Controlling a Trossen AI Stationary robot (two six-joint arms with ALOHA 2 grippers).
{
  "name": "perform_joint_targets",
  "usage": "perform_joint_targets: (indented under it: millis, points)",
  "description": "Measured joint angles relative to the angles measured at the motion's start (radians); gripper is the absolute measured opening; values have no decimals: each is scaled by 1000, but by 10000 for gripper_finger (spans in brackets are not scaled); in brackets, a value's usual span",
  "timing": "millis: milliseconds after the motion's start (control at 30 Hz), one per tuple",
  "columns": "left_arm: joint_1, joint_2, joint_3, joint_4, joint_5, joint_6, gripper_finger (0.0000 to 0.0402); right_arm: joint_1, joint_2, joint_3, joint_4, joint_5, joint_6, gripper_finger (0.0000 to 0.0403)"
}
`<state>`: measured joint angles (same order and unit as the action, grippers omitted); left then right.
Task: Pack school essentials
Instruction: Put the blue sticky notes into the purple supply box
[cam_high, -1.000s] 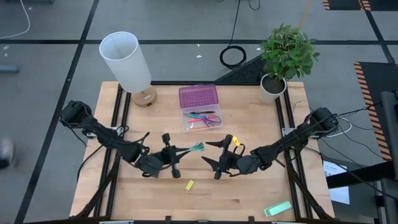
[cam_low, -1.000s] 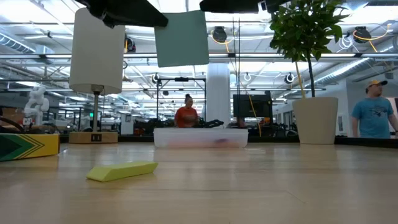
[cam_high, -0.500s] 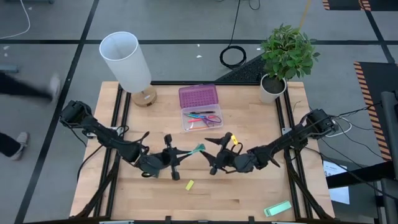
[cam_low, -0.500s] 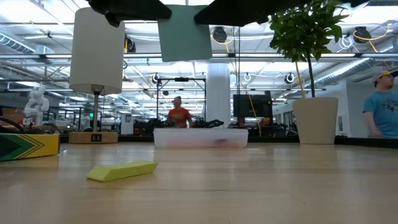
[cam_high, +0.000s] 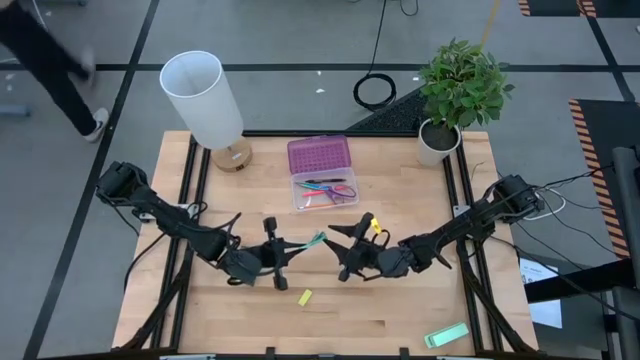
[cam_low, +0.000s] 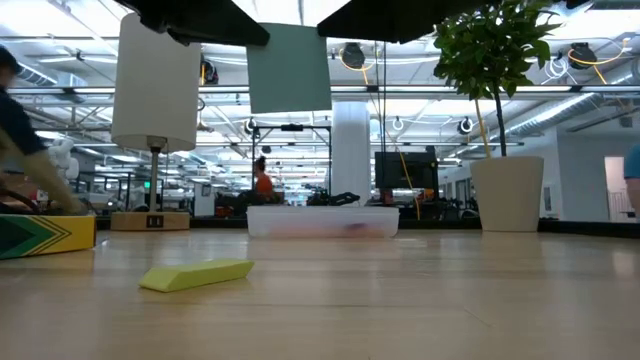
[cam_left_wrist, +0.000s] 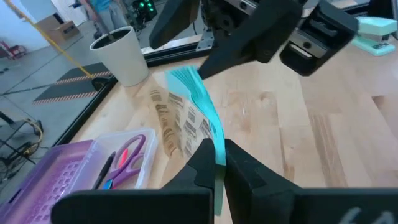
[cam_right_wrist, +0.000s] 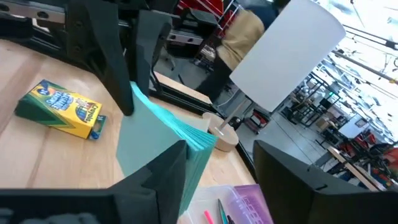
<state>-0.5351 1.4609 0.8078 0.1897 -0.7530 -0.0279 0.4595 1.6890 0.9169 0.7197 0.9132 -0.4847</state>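
Looking down in the high view: left tool (cam_high: 296, 247) mid-surface, clenched on the small teal-edged packet (cam_high: 316, 240), packet held off the wood between the two arms; right tool (cam_high: 340, 250) facing it from the other side, released, fingers spread by the packet's free end. Open purple case (cam_high: 320, 157) farther back with its clear tray (cam_high: 325, 193) holding purple-handled scissors (cam_high: 342, 190) and pencils (cam_high: 316, 199). Tiny yellow block (cam_high: 305, 297) lying near the front edge, pale green block (cam_high: 446, 335) at the front right corner, lamp (cam_high: 205, 100) and plant (cam_high: 462, 85) at the back corners. Switching to the low view: packet (cam_low: 290, 68) hanging high above the surface (cam_low: 400, 300) under dark arm parts, yellow block (cam_low: 196, 274) flat in front, crayon box (cam_low: 45, 235) at the side, clear tray (cam_low: 322, 220) behind, people blurred in the room beyond. Moving to the left wrist view: left tool (cam_left_wrist: 217, 163) pinched tight on one edge of the packet (cam_left_wrist: 186, 118), barcode side showing, case (cam_left_wrist: 74, 171) with scissors (cam_left_wrist: 127, 158) beside. Ending on the right wrist view: right tool (cam_right_wrist: 217, 155) partly open, packet (cam_right_wrist: 161, 140) touching one finger (cam_right_wrist: 168, 171), other finger well apart; crayon box (cam_right_wrist: 62, 107) lying flat on the wood, lamp (cam_right_wrist: 286, 53) behind.
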Motion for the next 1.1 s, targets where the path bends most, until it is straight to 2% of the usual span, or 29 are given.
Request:
perform_joint_targets:
  millis: [167,367,467,600,733,800,900,1000,1100]
  points:
    - [-7,0,0,-10,4,26,11,2,0,0,-13,2,-3,157]
    - [17,0,0,-138,-45,34,12,24,-31,-1,-52,0,33,158]
    - [39,0,0,-185,-48,45,12,29,-74,1,-140,-65,121,180]
    - [70,0,0,-192,-26,120,12,29,-93,57,-289,-108,254,233]
    - [93,12,0,-174,40,213,12,29,-56,184,-485,-140,315,290]
    - [93,25,0,-156,46,260,12,29,-21,264,-591,-184,326,307]
    - [77,45,0,-121,47,342,12,19,40,351,-709,-245,338,311]
    - [51,70,0,-78,47,418,12,-1,95,375,-716,-262,313,300]
    - [26,82,0,-74,32,430,12,-25,144,380,-686,-255,303,287]
